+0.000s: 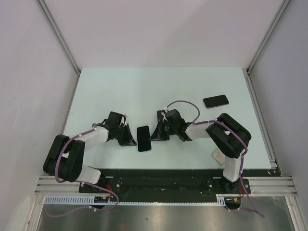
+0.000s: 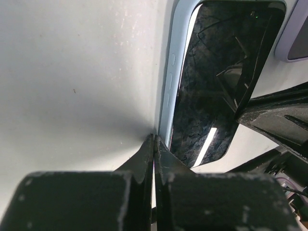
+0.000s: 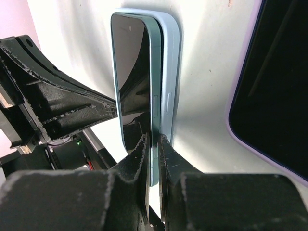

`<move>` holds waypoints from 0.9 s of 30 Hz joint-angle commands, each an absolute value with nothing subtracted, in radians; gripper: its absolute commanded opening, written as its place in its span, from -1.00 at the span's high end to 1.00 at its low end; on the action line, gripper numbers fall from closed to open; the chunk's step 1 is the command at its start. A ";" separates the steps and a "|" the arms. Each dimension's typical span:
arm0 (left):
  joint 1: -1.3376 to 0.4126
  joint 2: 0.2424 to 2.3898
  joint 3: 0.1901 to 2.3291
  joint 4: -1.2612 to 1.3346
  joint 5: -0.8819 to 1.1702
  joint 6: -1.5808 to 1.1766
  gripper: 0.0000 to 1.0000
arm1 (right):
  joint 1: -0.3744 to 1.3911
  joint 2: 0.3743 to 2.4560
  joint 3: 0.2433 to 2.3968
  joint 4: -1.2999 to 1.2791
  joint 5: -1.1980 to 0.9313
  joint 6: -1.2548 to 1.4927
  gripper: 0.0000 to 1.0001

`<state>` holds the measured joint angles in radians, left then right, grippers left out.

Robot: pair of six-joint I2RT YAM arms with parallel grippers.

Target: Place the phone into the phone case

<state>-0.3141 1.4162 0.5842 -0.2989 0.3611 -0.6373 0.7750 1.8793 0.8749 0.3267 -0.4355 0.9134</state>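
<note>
The phone (image 1: 143,138) lies screen-up in the pale blue phone case (image 3: 169,72) on the desk (image 1: 144,86). Left of the case, the left end effector (image 2: 154,139) is closed empty, tips touching its rim; right of the case, the right end effector (image 3: 154,139) pinches its side edge.
</note>
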 commanded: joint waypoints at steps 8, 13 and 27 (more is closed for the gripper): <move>-0.402 1.447 0.554 -0.241 0.342 -0.710 1.00 | 0.842 1.910 0.899 0.416 -0.405 1.000 1.00; -0.408 1.434 0.542 -0.238 0.333 -0.718 1.00 | 0.868 1.905 0.897 0.410 -0.376 1.019 1.00; -0.416 1.358 0.549 -0.275 0.325 -0.730 0.94 | 0.865 1.838 0.897 0.385 -0.334 1.000 0.69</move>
<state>-0.3698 1.3777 0.5625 -0.2794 0.2951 -0.7006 0.8192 1.8679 0.8749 0.3283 -0.2813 0.9874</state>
